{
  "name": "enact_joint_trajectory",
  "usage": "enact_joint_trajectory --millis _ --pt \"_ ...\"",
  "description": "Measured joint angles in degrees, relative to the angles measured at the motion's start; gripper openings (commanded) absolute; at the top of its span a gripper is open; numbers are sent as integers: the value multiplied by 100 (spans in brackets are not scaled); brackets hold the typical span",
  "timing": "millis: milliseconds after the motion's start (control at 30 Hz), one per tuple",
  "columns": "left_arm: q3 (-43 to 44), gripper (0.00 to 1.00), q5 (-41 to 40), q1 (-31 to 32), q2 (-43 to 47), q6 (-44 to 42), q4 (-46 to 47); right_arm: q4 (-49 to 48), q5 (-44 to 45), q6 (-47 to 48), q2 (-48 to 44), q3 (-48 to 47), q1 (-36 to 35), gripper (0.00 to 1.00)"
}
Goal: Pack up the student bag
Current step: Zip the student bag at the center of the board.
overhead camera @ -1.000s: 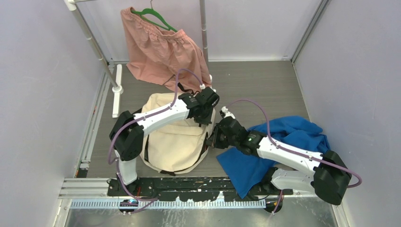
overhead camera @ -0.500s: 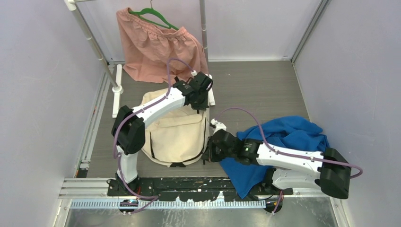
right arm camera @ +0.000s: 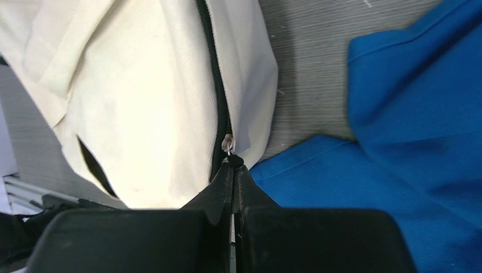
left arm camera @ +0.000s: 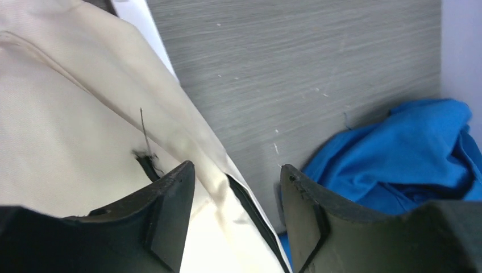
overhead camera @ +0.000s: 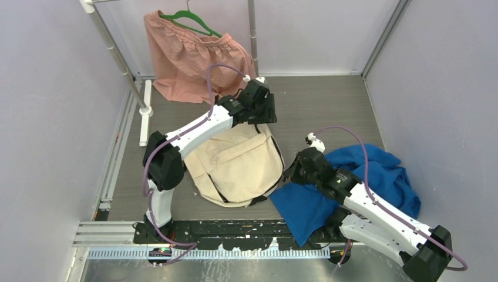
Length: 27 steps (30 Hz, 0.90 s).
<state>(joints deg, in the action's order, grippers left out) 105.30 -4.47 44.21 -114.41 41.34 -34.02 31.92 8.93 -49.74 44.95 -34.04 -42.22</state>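
Cream canvas, the bag (overhead camera: 235, 167) lay slumped on the table (overhead camera: 329, 106), left of the blue cloth (overhead camera: 390, 176). It looked soft and light, best taken by zip or strap. The right gripper (right arm camera: 233, 173) was pinched shut, apparently on the zip pull (right arm camera: 229, 149). The left gripper (left arm camera: 236, 176) stood open astride the bag's far edge.

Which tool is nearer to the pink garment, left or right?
Left. The left tool hangs open at the student bag's far edge, close to the pink garment's hem. The right tool is shut on the zipper pull at the bag's right side.
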Motion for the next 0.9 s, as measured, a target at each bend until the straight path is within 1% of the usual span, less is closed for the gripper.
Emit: enact_joint_trajectory --millis 67,167,333,400,500,633,767,900 --pt "-118 59 9 109 162 -61 98 13 4 52 120 0 175 1" --pt "-431 66 179 271 579 -212 107 -81 -94 155 479 0 553 1" --pt "-439 66 632 393 796 -308 17 -199 -317 293 905 0 975 1" --pt "-494 66 651 424 796 -262 -31 -216 -372 317 905 0 1051 1" --pt "-804 65 619 444 798 -94 -22 -256 -448 330 857 0 1143 1" --pt "-850 64 623 448 538 94 -98 -302 -538 330 723 0 1207 1" --pt "-485 65 564 494 42 236 -308 -306 -562 330 704 0 1209 1" --pt "-337 64 293 612 -199 393 -474 -315 -570 330 702 0 1209 1"
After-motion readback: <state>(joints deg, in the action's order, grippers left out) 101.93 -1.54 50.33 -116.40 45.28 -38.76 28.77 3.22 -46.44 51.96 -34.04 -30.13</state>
